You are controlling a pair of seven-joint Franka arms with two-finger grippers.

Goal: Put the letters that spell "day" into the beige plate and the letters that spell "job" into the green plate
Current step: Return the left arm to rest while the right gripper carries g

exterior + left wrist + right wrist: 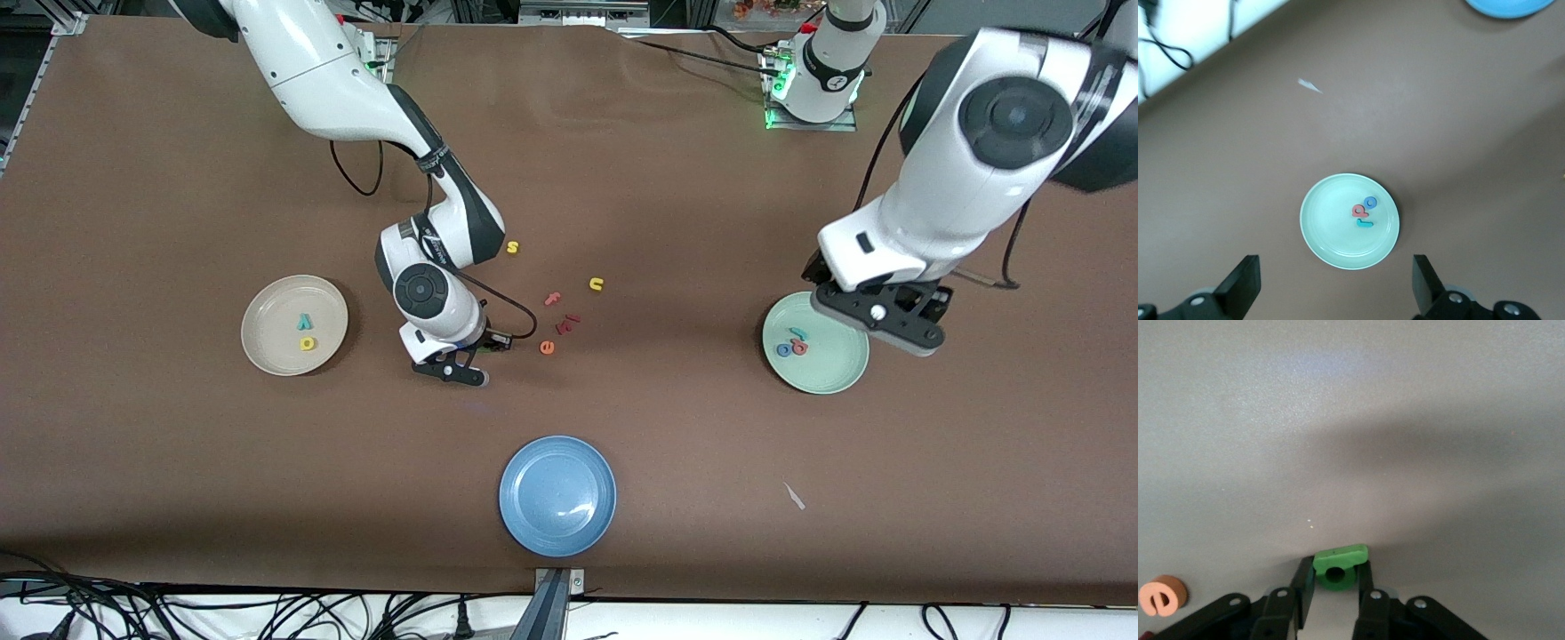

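The green "d" [1339, 567] is clamped between the fingers of the right tool [1336, 590], low on the worktop [676, 178] beside the orange "e" [547, 348]. The left tool [1338, 290] is held spread wide over the green plate [1331, 247], where "j" [1365, 224], "o" [1371, 201] and "b" [1360, 211] lie; "y" [305, 321] and "a" [308, 343] are seen in the beige plate [267, 351].

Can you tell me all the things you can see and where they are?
beige plate: one, cream, toward the right arm's end of the table
letters in beige plate: two, teal y and yellow a
green plate: one, pale mint, toward the left arm's end
letters in green plate: three, teal j, blue o, salmon b, lying close together
blue plate: one, nearest the front camera
green d: one, between the right gripper's fingers
loose letters on the table: yellow s, yellow u, pink f, orange e, dark red pieces
white scrap: one, on the table
left gripper: open, over the green plate
right gripper: down at the table, closing on the green d
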